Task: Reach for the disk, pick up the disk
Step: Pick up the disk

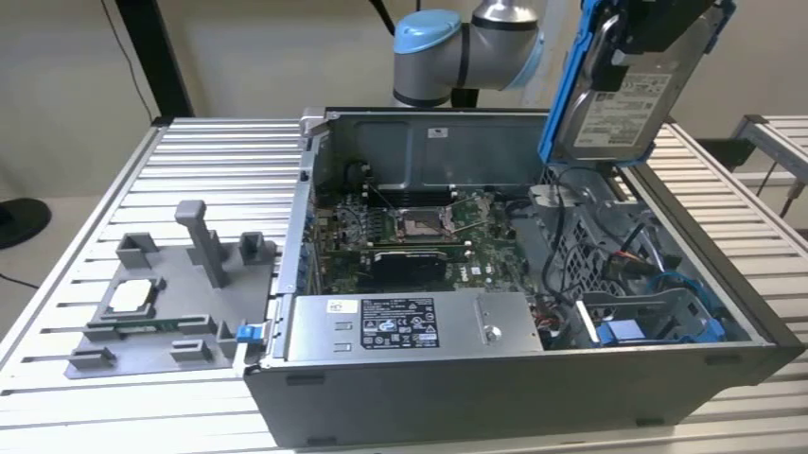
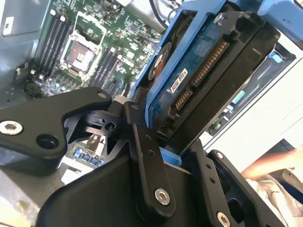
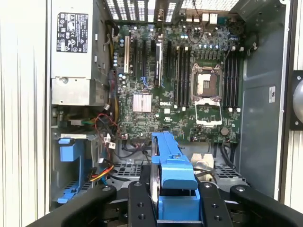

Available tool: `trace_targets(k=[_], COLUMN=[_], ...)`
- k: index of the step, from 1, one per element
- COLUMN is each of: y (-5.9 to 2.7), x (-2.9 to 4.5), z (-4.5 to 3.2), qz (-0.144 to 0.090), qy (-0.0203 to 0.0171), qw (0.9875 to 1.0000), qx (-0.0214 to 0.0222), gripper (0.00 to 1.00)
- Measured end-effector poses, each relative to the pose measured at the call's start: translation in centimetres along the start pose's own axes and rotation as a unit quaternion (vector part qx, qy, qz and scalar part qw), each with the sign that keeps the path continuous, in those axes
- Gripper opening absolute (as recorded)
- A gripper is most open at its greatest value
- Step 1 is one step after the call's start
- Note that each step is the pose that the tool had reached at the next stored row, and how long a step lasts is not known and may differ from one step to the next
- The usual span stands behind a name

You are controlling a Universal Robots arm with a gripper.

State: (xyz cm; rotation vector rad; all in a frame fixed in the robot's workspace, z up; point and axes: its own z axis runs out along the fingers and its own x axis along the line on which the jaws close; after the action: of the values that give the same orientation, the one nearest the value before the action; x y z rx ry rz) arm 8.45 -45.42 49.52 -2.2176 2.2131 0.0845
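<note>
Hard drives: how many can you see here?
1. The disk, in its blue frame, is held by the gripper above the open computer case; the case's bays may hide others.

Disk (image 1: 622, 95) is lifted above the open PC case (image 1: 505, 397), clamped in the gripper (image 1: 657, 24), w/ open air round it at 3 and 9 o'clock in the exterior view. Below it at 6 o'clock: loose cables (image 1: 593, 246) and blue drive bay (image 1: 657, 326) crowd that end. Mid-case over the motherboard (image 3: 189, 94) is low, passable. PSU box (image 1: 404, 326) blocks the near edge. Grey fixture (image 1: 177, 293), w/ upright post, sits at 9 o'clock on the slatted table (image 1: 76, 236), close beside the case.
</note>
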Motion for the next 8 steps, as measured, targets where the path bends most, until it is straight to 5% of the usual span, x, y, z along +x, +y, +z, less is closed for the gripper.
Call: trace_targets(k=[8], y=[0.0], x=[1.79], z=[-0.05], qz=[0.0], qy=[0.0], qw=[1.0], qx=[-0.0005], gripper=[0.0])
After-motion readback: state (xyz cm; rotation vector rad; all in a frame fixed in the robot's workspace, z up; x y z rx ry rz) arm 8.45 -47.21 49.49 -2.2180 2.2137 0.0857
